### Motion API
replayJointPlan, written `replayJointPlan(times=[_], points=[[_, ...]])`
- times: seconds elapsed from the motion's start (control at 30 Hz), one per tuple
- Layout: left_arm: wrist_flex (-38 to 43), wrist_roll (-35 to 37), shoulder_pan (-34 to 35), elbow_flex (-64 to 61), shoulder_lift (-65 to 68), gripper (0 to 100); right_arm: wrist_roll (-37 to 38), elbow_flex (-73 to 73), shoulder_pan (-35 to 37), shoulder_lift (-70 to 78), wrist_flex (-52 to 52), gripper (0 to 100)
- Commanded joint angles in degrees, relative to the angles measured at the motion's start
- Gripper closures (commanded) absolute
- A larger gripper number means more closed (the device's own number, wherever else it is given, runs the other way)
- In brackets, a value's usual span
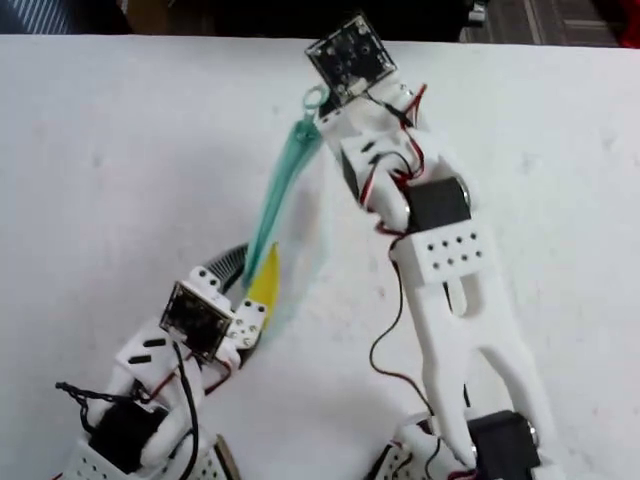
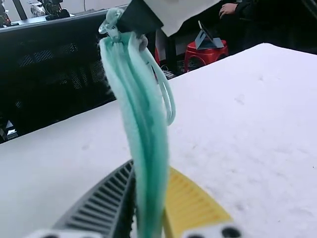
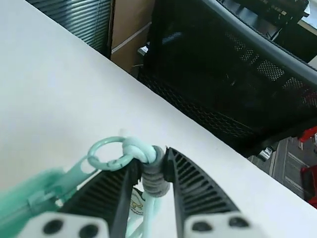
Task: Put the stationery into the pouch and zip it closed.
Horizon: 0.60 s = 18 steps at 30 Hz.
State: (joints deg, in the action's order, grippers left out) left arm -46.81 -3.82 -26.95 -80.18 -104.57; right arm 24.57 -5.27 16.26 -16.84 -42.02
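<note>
In the high view the teal pouch [image 1: 283, 180] hangs in the air above the white counter [image 1: 120, 150], stretched like a thin band between my two hands. My left hand [image 1: 250, 285] grips its near end and my right hand [image 1: 322, 108] grips its far end, where a small ring [image 1: 316, 97] sticks out. In the left wrist view the pouch [image 2: 143, 139] rises upright, edge-on, out of my left hand [image 2: 151, 168], which is clenched on it, one black finger [image 2: 106, 198] on one side and one yellow finger [image 2: 190, 203] on the other. At the top of the band my right hand [image 2: 141, 17] holds the end beside the ring [image 2: 111, 22]. In the right wrist view my right hand [image 3: 151, 163] is closed tightly on a small grey piece, which I take for the zipper pull [image 3: 153, 181]. The ring [image 3: 106, 151] lies just beside the fingers. I cannot tell whether the stationery is inside, because the pouch is seen only from its edge. I judge that the zipping step is in hand. The next move, I think, calls for a firm left grip as an anchor while the right hand draws the pull straight along the zipper line, with the band taut and without twisting.
</note>
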Motion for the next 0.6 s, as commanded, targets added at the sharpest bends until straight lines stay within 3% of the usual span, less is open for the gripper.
replayJointPlan(times=[0.0, 0.57], points=[[-1.1, -0.4, -0.6, 2.7, -0.4, 98, -0.7, 7.9, -5.8, 2.4, 1.3, 98.1], [-1.1, -0.6, -0.6, 2.7, -0.4, 98, -0.7, 10.5, -7.0, 6.8, -1.9, 98.1]])
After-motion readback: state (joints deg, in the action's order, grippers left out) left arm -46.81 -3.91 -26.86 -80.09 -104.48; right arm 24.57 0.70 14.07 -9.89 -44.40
